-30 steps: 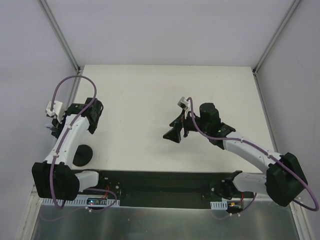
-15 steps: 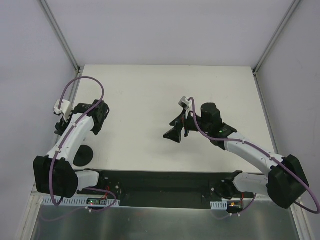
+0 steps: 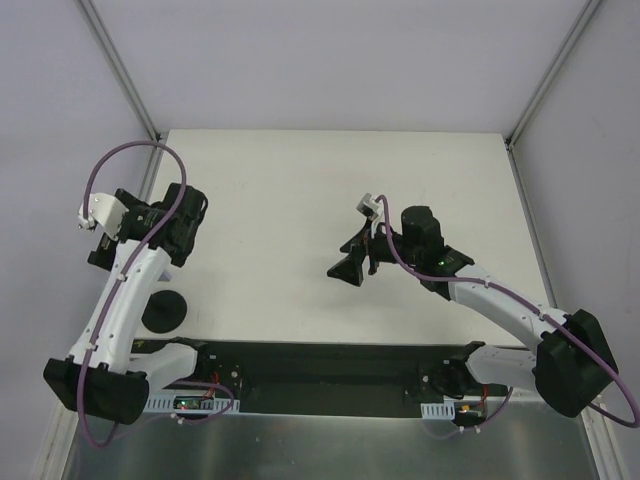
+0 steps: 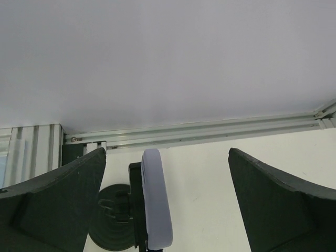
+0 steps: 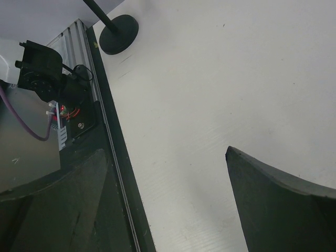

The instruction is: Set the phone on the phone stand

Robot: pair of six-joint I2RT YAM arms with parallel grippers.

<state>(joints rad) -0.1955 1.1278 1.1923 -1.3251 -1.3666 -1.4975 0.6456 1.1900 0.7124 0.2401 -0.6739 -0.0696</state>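
Observation:
In the left wrist view the phone point(image 4: 156, 205) shows edge-on, its pale rim upright against the black cradle of the phone stand point(image 4: 113, 223), whose round disc base sits on the table. My left gripper point(image 4: 167, 157) is open above it, one finger on each side and neither touching the phone. From the top view only the phone stand's disc base point(image 3: 163, 313) and a pale bit of the phone show beside the raised left gripper point(image 3: 110, 228); the arm hides the rest of the phone. The right gripper point(image 3: 350, 255) hovers open and empty at mid-table. In its own view the right gripper point(image 5: 165, 152) sees the stand's base point(image 5: 119, 34) far off.
An aluminium rail point(image 4: 199, 134) runs along the table's left edge just behind the stand. A black mounting strip point(image 3: 330, 365) with the arm bases lines the near edge. A small circuit board with cables point(image 5: 63, 110) sits by the left base. White walls enclose the table.
The left gripper has gone from shut to wide open, letting go of the phone, and has lifted up and back to the left. The right arm has not moved.

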